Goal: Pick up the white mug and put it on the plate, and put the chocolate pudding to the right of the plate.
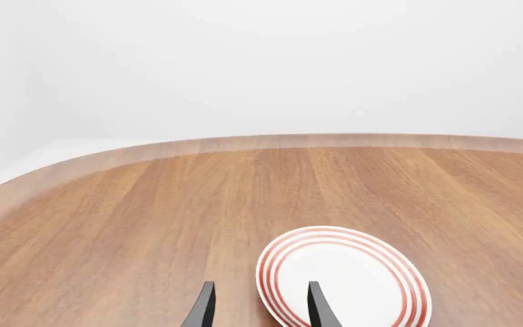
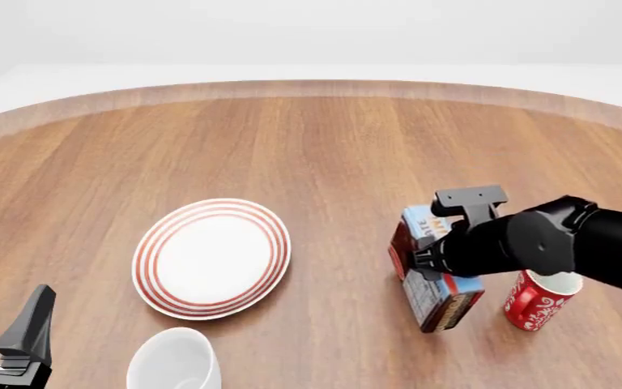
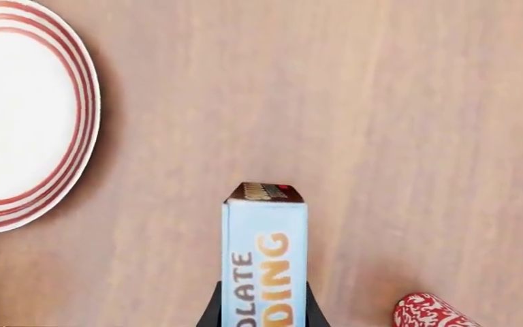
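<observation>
At my remote station, the right gripper (image 3: 261,310) is clamped on the chocolate pudding (image 3: 264,262), its two fingers pressed against the box's long sides, blue lettered face up. From the front camera the box (image 2: 432,284) sits under the right arm, right of the plate (image 2: 211,257) with bare wood between them, and just beside the red mug (image 2: 538,298); I cannot tell whether the box rests on the table (image 2: 322,146) or hangs just above it. I judge the pudding step to be in hand but only just begun, though the box is already on the plate's right. The next move, as I read it, calls for lifting it higher and carrying it left toward the plate without nudging the red mug. The white mug (image 2: 176,358) stands near the table's front edge, just below the plate, untouched. The left gripper (image 1: 259,308) hangs with its fingers apart and empty, near that mug, ready for the second step.
</observation>
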### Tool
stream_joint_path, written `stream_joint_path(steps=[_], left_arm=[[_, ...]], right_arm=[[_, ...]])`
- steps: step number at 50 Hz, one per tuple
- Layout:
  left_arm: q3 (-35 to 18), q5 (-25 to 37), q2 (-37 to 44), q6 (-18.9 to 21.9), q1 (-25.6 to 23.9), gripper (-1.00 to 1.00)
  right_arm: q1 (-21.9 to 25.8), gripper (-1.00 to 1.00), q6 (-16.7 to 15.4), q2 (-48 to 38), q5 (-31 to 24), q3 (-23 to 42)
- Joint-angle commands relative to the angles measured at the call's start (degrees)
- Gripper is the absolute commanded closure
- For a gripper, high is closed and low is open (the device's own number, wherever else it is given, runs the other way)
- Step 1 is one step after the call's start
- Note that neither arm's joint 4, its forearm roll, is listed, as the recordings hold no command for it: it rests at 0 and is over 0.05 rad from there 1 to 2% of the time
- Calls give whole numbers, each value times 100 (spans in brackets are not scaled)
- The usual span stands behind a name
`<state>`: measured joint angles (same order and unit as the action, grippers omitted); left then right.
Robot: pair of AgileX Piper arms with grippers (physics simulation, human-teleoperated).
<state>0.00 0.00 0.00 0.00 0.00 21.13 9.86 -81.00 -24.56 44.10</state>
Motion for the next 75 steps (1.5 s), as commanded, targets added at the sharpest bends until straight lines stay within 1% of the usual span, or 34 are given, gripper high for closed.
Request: stream_joint_path(steps=[1, 3, 4, 6, 9, 10, 11, 12, 18, 19, 20, 21, 23, 24, 25, 26, 28, 29, 33, 37, 38, 40, 41, 43, 46, 49, 50, 52, 53, 57, 66, 69, 71, 75], left_arm=[[0, 0, 0, 0, 0, -100], [0, 0, 0, 0, 0, -100], [0, 0, 0, 0, 0, -100], [0, 0, 0, 0, 0, -100], [0, 0, 0, 0, 0, -100], [0, 0, 0, 0, 0, -100], [0, 0, 0, 0, 0, -100], [0, 0, 0, 0, 0, -100], [0, 0, 0, 0, 0, -100], [0, 0, 0, 0, 0, -100], [0, 0, 0, 0, 0, -100], [0, 0, 0, 0, 0, -100], [0, 0, 0, 0, 0, -100], [0, 0, 0, 0, 0, -100], [0, 0, 0, 0, 0, -100], [0, 0, 0, 0, 0, -100], [0, 0, 0, 0, 0, -100], [0, 0, 0, 0, 0, -100], [0, 0, 0, 0, 0, -100], [0, 0, 0, 0, 0, -100], [0, 0, 0, 0, 0, -100], [0, 0, 0, 0, 0, -100], [0, 0, 0, 0, 0, -100], [0, 0, 0, 0, 0, -100], [0, 0, 0, 0, 0, -100], [0, 0, 0, 0, 0, -100], [0, 0, 0, 0, 0, -100], [0, 0, 0, 0, 0, -100], [0, 0, 0, 0, 0, -100], [0, 0, 0, 0, 0, -100], [0, 0, 0, 0, 0, -100], [0, 0, 0, 0, 0, -100], [0, 0, 0, 0, 0, -100], [0, 0, 0, 0, 0, -100]], right_arm=[[241, 100, 339, 88, -139, 242], [282, 100, 355, 83, -155, 299], [344, 100, 452, 73, -168, 336], [361, 100, 403, 75, -181, 377], [477, 100, 557, 33, -201, 495], [532, 100, 683, 18, -189, 493], [513, 100, 632, 12, -197, 513], [578, 100, 720, -2, -197, 531], [635, 100, 749, -44, -247, 707], [651, 100, 821, -44, -244, 713], [630, 100, 743, -41, -256, 756], [649, 100, 866, -36, -246, 750], [641, 100, 843, -45, -261, 812], [641, 100, 945, -33, -246, 808], [612, 100, 769, -31, -265, 881], [629, 100, 927, -38, -251, 871], [626, 100, 856, -59, -267, 936], [644, 100, 920, -68, -265, 939], [637, 100, 845, -126, -276, 1043], [610, 100, 884, -180, -277, 1103], [605, 100, 799, -203, -288, 1150], [594, 100, 854, -237, -291, 1174], [613, 100, 750, -265, -304, 1232], [614, 100, 816, -308, -304, 1258], [624, 100, 724, -392, -324, 1356], [607, 100, 716, -469, -342, 1437], [605, 100, 802, -535, -347, 1457], [598, 100, 747, -573, -357, 1497], [646, 100, 843, -621, -365, 1524], [635, 100, 872, -776, -360, 1614], [582, 100, 775, -990, -283, 1703], [619, 100, 842, -1092, -237, 1735], [601, 100, 745, -1137, -211, 1769], [585, 100, 783, -1268, -156, 1808]])
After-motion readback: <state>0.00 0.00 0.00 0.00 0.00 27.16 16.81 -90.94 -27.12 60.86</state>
